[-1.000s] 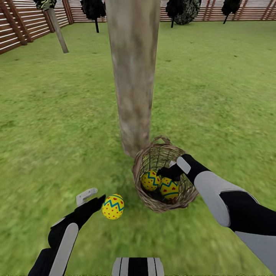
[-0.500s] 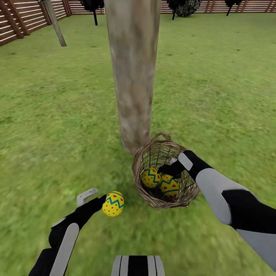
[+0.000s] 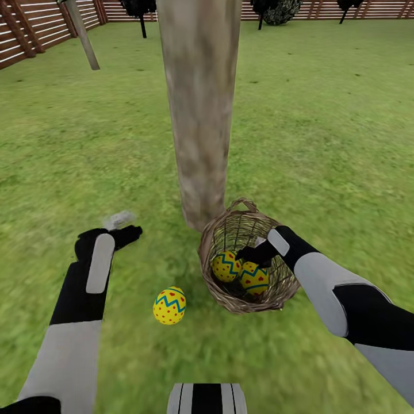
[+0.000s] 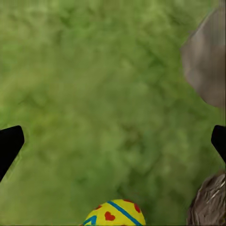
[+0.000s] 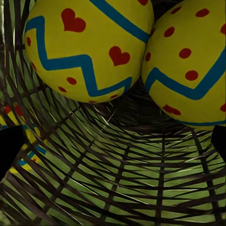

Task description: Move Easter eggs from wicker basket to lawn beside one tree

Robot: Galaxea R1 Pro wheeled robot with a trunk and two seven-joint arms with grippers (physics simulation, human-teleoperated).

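Note:
One yellow Easter egg (image 3: 169,306) with blue zigzags lies on the lawn (image 3: 86,149) near the foot of the tree (image 3: 199,115); the left wrist view catches the egg's top (image 4: 114,214). My left gripper (image 3: 125,225) hangs open and empty above the grass, left of the trunk and beyond that egg. The wicker basket (image 3: 271,291) sits tilted against the trunk's base. Two eggs (image 3: 226,267) (image 3: 254,278) lie inside it. My right gripper (image 3: 249,253) reaches into the basket, open, just short of the eggs (image 5: 87,47) (image 5: 188,66).
A brown slat fence (image 3: 26,34) rings the garden at the back. A thin leaning trunk (image 3: 82,34) stands at the far left, and dark trees (image 3: 141,8) line the fence. Open grass spreads on both sides of the trunk.
My left arm has drawn away from the egg on the grass, rising and moving farther out. The egg stays where it lay. The right gripper and the basket have not moved.

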